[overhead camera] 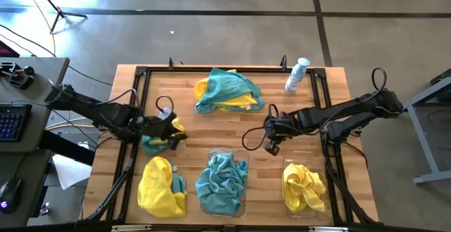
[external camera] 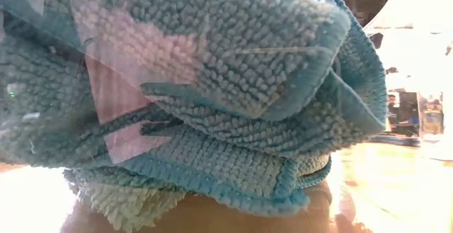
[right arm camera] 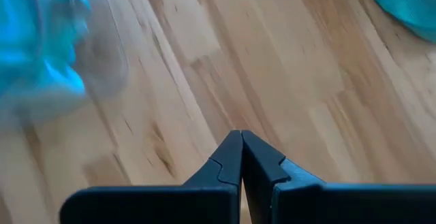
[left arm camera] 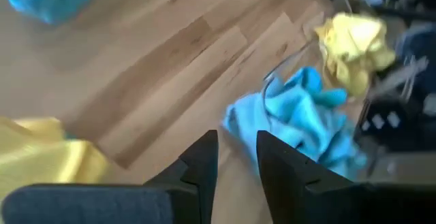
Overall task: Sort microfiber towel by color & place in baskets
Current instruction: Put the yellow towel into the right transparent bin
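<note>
A heap of teal and yellow microfiber towels [overhead camera: 227, 91] lies at the table's far middle. Along the near edge stand two clear baskets. The middle one [overhead camera: 244, 163] holds a teal towel [overhead camera: 222, 182] [left arm camera: 300, 118], which fills the low view [external camera: 198, 84]. The right one [overhead camera: 287, 167] holds a yellow towel [overhead camera: 304, 187] [left arm camera: 351, 43]. A yellow and teal bunch [overhead camera: 161, 186] lies near left. A small teal and yellow bunch [overhead camera: 156, 142] lies under my left hand. My left gripper [overhead camera: 174, 131] [left arm camera: 237, 139] is open with nothing between its fingers. My right gripper [overhead camera: 271, 146] [right arm camera: 240, 137] is shut over bare wood.
A white and blue spray bottle [overhead camera: 297, 75] stands at the far right. A black frame [overhead camera: 141, 73] runs round the tabletop. Bare wood [overhead camera: 211, 130] shows between the far heap and the baskets. A desk with a keyboard [overhead camera: 10, 119] stands off the table's left.
</note>
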`<state>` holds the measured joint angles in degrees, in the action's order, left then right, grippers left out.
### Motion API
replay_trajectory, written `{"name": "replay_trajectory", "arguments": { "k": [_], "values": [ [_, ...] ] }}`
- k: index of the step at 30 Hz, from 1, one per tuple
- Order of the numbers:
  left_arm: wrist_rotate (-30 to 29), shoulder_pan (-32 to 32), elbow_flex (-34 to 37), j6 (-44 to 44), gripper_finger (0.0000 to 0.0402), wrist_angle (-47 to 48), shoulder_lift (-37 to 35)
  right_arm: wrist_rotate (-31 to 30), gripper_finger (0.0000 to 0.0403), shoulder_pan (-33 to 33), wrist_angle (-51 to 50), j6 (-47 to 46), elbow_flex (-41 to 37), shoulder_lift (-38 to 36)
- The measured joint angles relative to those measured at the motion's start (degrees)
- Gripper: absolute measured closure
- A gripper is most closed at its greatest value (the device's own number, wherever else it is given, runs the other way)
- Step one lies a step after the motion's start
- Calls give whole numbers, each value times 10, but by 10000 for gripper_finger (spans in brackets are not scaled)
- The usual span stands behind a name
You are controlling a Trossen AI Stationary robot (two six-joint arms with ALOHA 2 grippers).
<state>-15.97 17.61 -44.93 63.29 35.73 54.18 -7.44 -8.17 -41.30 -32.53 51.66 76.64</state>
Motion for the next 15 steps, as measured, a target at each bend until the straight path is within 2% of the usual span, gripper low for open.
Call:
{"name": "replay_trajectory", "arguments": {
  "k": [5, 9, 12, 15],
  "values": [
    [-9, 25, -20, 156, 345, -7, 57, 3, 403, 26, -70, 85, 0, -30],
    [-23, 59, -62, 253, 375, 18, 107, 4, 403, 46, -99, 144, 0, -73],
    [-36, 94, -109, 327, 396, 84, 149, 7, 403, 62, -105, 185, 0, -108],
    [-39, 134, -165, 416, 399, 173, 193, 19, 403, 77, -107, 221, 0, -139]
  ]
}}
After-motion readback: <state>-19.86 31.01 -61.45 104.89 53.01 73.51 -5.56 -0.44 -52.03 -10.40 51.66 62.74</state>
